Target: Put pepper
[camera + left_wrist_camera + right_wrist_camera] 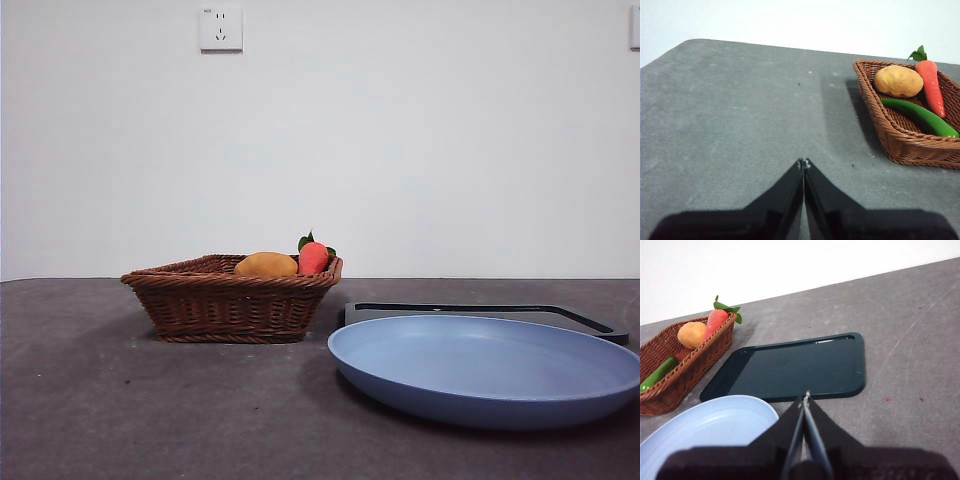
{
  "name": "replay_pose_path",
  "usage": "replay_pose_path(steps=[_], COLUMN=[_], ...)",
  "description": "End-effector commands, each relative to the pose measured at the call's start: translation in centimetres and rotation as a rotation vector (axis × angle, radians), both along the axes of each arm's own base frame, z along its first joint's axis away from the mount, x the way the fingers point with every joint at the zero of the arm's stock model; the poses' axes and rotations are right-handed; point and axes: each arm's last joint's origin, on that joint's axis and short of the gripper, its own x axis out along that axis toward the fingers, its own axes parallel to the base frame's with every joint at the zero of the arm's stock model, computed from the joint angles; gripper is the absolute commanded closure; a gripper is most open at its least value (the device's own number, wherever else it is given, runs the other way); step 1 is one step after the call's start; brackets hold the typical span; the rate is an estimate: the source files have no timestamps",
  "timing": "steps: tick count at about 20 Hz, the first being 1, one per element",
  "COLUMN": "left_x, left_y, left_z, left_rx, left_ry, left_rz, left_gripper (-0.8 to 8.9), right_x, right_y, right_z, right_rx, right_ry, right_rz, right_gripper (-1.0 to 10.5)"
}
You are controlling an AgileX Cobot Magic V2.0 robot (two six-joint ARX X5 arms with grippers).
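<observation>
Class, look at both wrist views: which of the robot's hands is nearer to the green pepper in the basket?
Probably the left hand: shut, over bare table beside the basket holding the pepper. The right hand, shut, hangs by the dark tray, beyond the blue plate.

Only the fingers show of either arm. The left gripper has two smooth matte black fingers tapering to thin tips. The right gripper looks alike, plain black wedges without markings.

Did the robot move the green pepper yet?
Not yet. The pepper lies in the basket beside the carrot. Nothing is in hand: left gripper and right gripper are shut, holding nothing. Picking it up and placing it remain.
</observation>
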Motion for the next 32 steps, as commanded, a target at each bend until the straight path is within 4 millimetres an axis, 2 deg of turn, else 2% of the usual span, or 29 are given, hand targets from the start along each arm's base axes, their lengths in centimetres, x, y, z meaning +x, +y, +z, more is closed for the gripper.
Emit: replay_pose_path(steps=[1, 8, 12, 21, 29, 32], left_x=[0.0, 0.0, -0.3, -1.4, -0.3, 0.2], left_y=[0.0, -0.3, -0.5, -0.6, -1.1, -1.3], left_z=[0.1, 0.6, 1.5, 6.4, 11.1, 12.5], left_rx=[-0.044, -0.196, -0.267, -0.276, -0.214, -0.173], left_ry=[-0.016, -0.040, -0.038, -0.007, 0.172, 0.250], left_rz=[0.003, -0.090, -0.139, -0.193, -0.370, -0.436], left_gripper=[8.05, 8.07, 8.07, 8.07, 8.07, 8.07], right_x=[0.0, 0.0, -0.2, -0.3, 0.5, 0.8], right_y=[0.0, 0.0, 0.0, 0.1, 0.6, 0.7], right_z=[0.0, 0.4, 1.8, 7.6, 13.5, 15.1], right_rx=[0.049, 0.159, 0.261, 0.246, 0.093, 0.028], right_ry=[0.000, -0.024, -0.048, -0.062, 0.144, 0.253], right_rz=[-0.004, -0.012, -0.018, 0.021, 0.171, 0.231], right_gripper=[9.4, 9.4, 9.4, 9.4, 9.4, 9.4])
